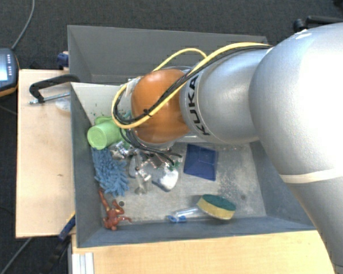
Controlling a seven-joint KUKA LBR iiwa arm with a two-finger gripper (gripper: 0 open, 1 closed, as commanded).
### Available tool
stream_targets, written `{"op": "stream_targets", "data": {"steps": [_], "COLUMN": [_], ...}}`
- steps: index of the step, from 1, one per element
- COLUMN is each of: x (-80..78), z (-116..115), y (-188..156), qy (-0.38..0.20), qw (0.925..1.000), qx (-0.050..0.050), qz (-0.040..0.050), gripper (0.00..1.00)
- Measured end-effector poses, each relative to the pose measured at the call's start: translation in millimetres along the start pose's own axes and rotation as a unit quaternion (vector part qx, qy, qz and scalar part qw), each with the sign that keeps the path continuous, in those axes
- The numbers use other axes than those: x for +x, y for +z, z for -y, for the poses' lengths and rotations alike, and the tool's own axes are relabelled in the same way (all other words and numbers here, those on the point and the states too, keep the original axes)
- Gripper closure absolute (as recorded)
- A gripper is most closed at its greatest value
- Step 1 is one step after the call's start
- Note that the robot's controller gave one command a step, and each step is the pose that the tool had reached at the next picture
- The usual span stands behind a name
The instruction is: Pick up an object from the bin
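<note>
The gripper [142,176] sits low in the bin [83,198], left of centre, between a blue fuzzy cloth [110,173] just beside it on the view's left and a pale whitish lump [167,179] just beside it on the right. Whether it's open or closed can't be told. A green cup [103,133] lies near the back-left corner and a blue square [200,161] further right, w/ a sponge [216,206], pen [182,214] and red toy [112,213] along the front wall.

One camera looks down from above and a little to one side, close over the grey bin [160,53]; the arm [246,101] reaches in from its right
</note>
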State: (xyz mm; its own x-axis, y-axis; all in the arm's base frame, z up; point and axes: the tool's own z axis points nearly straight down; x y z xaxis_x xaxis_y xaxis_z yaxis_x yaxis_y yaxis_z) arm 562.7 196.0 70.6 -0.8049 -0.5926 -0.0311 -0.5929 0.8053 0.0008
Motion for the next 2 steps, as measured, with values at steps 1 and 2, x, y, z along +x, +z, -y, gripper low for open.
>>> {"op": "stream_targets", "data": {"steps": [1, 2], "x": [88.6, 85.6], "z": [48.8, 46.0], "y": [-2.6, -3.0], "qy": [-0.074, -0.076], "qw": [0.9973, 0.9971], "qx": [0.001, 0.0], "qz": [-0.0004, 0.0017], "gripper": [0.0, 1.0]}}
